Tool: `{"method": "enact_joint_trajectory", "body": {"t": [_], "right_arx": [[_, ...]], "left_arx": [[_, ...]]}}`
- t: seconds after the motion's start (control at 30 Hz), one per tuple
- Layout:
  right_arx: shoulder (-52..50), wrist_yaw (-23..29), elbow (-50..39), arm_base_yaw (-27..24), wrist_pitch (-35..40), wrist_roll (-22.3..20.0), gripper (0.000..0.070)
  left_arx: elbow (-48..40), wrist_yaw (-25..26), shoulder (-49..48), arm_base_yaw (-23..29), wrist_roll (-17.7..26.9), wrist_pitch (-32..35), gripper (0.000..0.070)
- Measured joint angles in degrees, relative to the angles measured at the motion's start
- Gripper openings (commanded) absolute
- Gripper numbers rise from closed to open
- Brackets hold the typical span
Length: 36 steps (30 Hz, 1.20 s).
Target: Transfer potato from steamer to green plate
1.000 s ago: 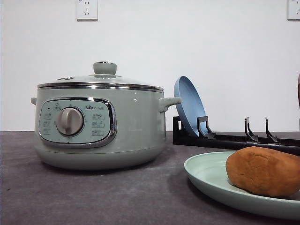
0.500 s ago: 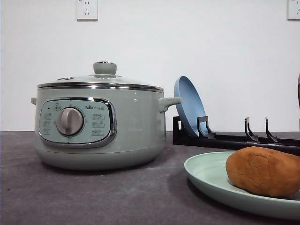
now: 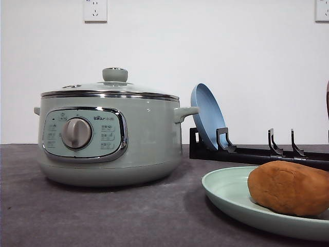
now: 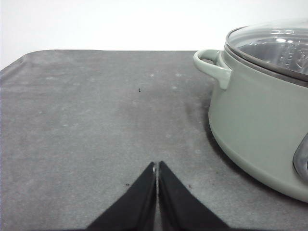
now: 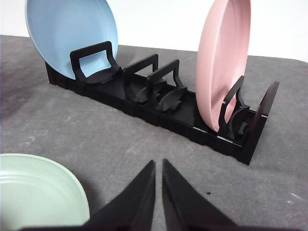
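Observation:
The orange-brown potato (image 3: 289, 187) lies on the green plate (image 3: 226, 193) at the front right of the table. The sage-green steamer (image 3: 110, 136) stands at the left with its glass lid on; its handle and side also show in the left wrist view as the steamer (image 4: 260, 125). My left gripper (image 4: 157, 167) is shut with nothing in it, low over bare grey table beside the steamer. My right gripper (image 5: 159, 164) is shut and holds nothing, between the green plate (image 5: 38, 192) and the black rack.
A black dish rack (image 5: 159, 103) stands behind the plate, holding an upright blue plate (image 5: 72, 33) and a pink plate (image 5: 224, 62). In the front view the rack (image 3: 257, 152) and blue plate (image 3: 208, 116) sit right of the steamer. A white wall backs the grey table.

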Motion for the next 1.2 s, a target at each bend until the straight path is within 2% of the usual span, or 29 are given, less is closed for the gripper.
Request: {"method": "enact_joint_trajectory", "body": {"t": [1.2], "right_arx": [[0.0,0.0,0.0,0.0,0.0,0.0,0.0013]], "left_arx": [[0.0,0.0,0.0,0.0,0.0,0.0,0.0]]}}
